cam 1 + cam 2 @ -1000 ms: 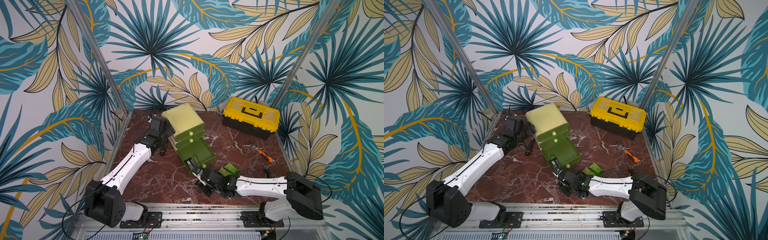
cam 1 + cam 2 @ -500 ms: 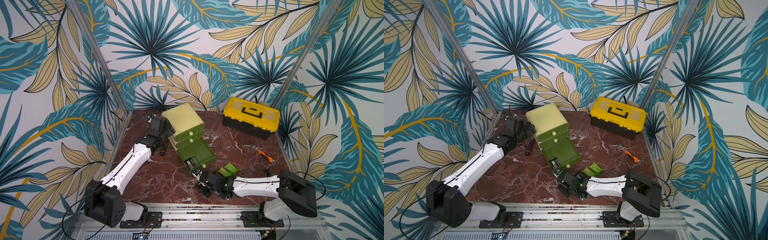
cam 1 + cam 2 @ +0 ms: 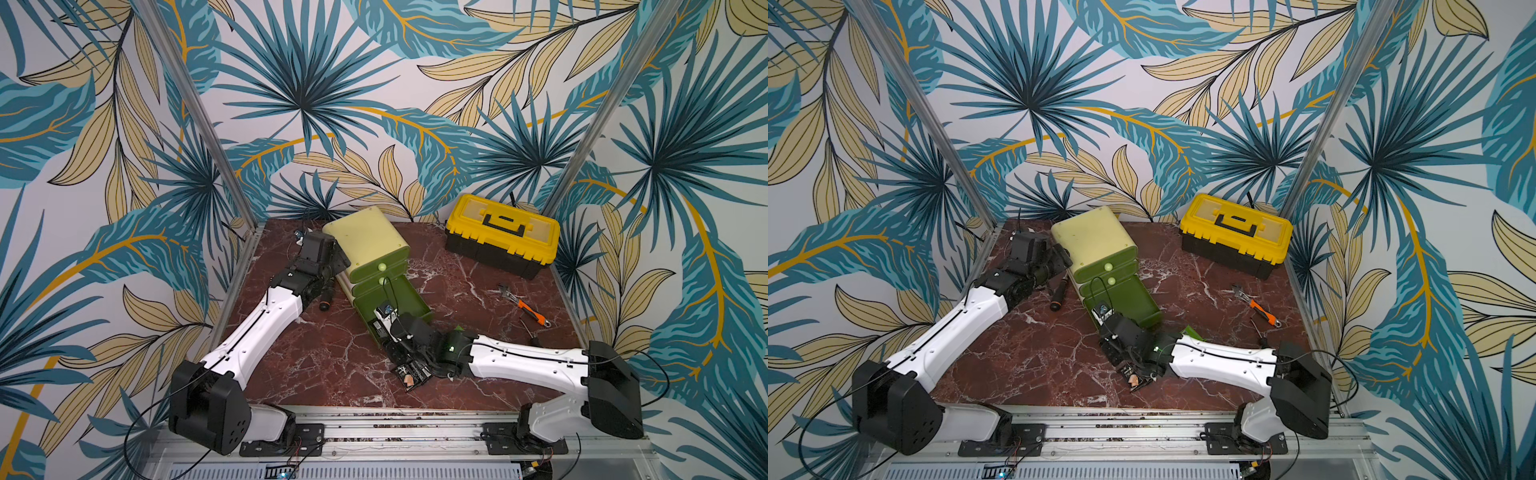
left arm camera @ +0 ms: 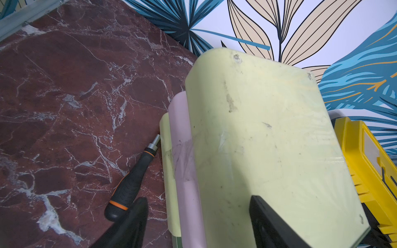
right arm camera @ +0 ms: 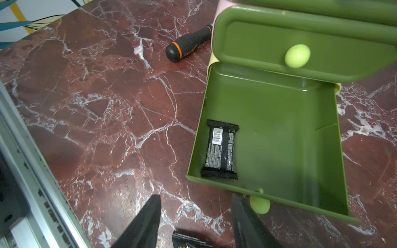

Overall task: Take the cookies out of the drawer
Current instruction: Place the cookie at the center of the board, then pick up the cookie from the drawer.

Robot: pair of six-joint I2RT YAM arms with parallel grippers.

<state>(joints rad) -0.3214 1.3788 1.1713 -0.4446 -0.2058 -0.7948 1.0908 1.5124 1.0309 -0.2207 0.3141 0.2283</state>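
Found one black, white-printed wrapped cookie packet [image 5: 220, 150] lying in the open dark-green plastic drawer [image 5: 290, 128], flat against a side wall near the front. Judged it light, thin, crinkly and slippery; best pinched across its short width. Noted the right end effector [image 5: 196, 196] wide and empty above another black packet [image 3: 411, 374] on the red marble surface [image 5: 96, 107], at 6 o'clock from the drawer. Noted the left end effector [image 4: 198, 197] spread wide astride the pale yellow-green plastic cabinet [image 4: 257, 128].

One cabinet [image 3: 365, 237], one toolbox [image 3: 500, 232], one wrench [image 3: 523, 304], one cookie packet [image 5: 221, 150] in drawer [image 5: 279, 128]
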